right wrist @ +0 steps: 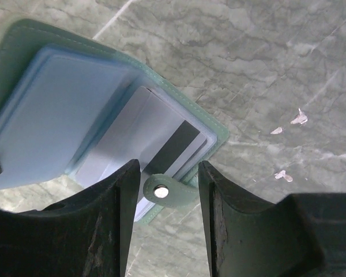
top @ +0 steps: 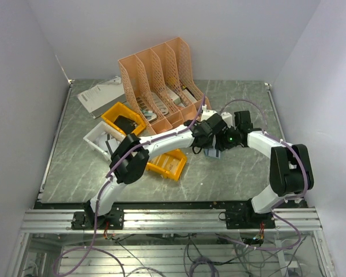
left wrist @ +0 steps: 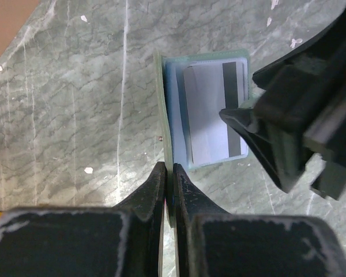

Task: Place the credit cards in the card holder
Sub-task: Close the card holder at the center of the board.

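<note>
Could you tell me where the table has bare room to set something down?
Bare table shows at the near left, between the white bin and the front edge, and far right, beside the file rack. The centre is crowded: the left end effector and right end effector meet at the card holder.

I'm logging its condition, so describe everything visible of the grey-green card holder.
The small flat grey-green card holder is open, showing light blue plastic-looking sleeves. A pale white-grey card with a dark stripe sits partly in one. Its rounded closing tab bears a metal stud. The left tool pinches one cover edge; the right tool has open jaws straddling the tab. Grey marbled tabletop shows behind it.
</note>
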`<state>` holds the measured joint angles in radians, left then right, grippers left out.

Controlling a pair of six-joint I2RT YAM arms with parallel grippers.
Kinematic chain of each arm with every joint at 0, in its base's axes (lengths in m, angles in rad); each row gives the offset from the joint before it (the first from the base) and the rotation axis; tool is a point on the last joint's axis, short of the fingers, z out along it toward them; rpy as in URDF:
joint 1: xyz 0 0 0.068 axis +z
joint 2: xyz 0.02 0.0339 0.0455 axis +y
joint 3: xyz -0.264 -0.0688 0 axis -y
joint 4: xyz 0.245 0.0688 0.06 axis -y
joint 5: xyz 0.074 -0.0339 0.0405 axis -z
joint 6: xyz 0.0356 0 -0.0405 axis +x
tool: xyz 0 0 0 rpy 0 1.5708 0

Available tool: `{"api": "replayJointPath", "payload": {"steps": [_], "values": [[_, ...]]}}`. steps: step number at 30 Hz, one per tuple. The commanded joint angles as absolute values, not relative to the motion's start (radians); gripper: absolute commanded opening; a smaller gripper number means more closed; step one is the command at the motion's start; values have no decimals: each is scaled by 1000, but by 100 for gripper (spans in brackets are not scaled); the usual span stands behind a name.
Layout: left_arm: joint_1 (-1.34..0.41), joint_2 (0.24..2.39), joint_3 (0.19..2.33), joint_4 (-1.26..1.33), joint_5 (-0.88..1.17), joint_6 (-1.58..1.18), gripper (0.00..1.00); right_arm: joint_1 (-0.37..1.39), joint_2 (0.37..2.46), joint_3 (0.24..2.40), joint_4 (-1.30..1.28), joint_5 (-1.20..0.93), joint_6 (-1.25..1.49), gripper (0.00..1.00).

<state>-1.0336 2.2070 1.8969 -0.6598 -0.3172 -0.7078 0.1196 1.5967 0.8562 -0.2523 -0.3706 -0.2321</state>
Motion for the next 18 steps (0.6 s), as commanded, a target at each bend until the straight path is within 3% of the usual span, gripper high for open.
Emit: {"api": "replayJointPath", "payload": {"steps": [1,12,18], "values": [[-1040,2151,1887,-624,-309,-723,7,151,1618,861,-237,-262,-222,44],[-1040,2148,1870,-629,-324,-724,7,138,1533,849,-265,-170,-252,27],[-1040,2141,1861,-623,-328,-729,7,108,1538,858,-304,-196,-260,25]]}}
